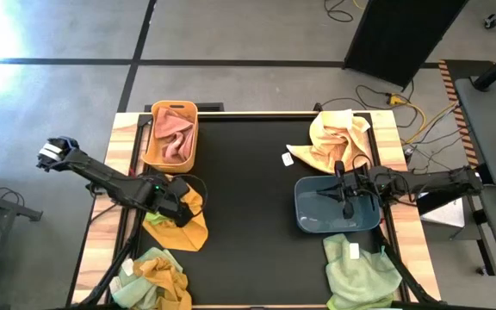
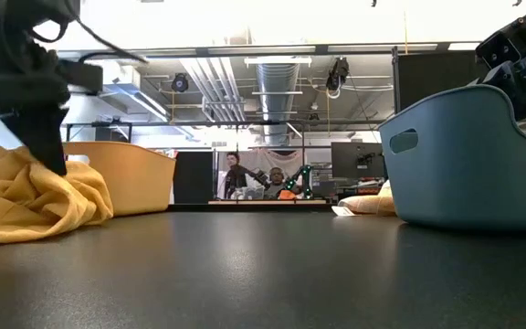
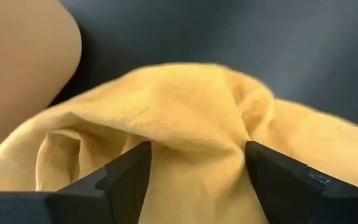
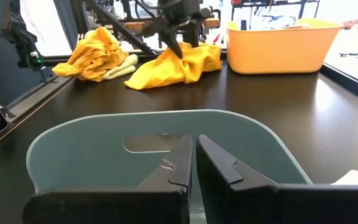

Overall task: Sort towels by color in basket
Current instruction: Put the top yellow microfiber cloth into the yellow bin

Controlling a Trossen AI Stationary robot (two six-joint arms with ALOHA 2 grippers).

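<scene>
While left fingers straddle mustard towel spread apart, ungripped; right fingers together over empty blue basket. Sorting barely begun.

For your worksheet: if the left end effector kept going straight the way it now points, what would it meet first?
The left end effector, fingers open, points straight into the mustard towel, whose bunched fold fills the gap between the fingers. It would likely press into that cloth first; the black table lies beneath.
</scene>
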